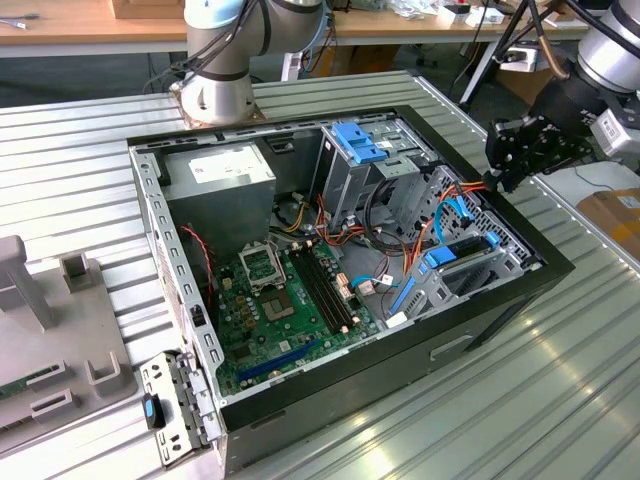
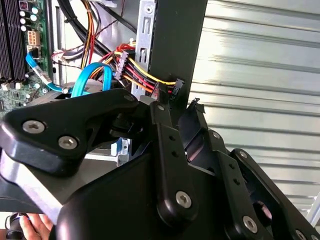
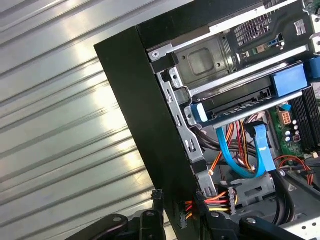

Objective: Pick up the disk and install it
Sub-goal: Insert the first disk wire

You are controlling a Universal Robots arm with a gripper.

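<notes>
The open computer case (image 1: 400,370) lies on its side on a ribbed metal table (image 1: 560,400), and the disk (image 1: 462,252) sits inside it, seated in a metal bay against the case's front wall; in the first wrist view its dark body (image 3: 240,104) lies flat between bright blue end tabs, tucked under the bay's grey plate. The gripper (image 1: 500,165) hangs just outside and above that same front wall of the case, near the corner on the exterior view's right, apart from the disk. Its fingers (image 3: 157,200) stand spread with a gap between them and hold nothing; in both wrist views the case's black wall edge runs towards that gap. A light blue data cable (image 3: 240,155) loops inside the case just below the disk, beside a bundle of red, yellow and orange wires (image 3: 220,197). Deeper in the case lie the green motherboard (image 1: 290,300), a grey cage with a blue top (image 1: 355,150) and a grey box with a white label (image 1: 220,170)
</notes>
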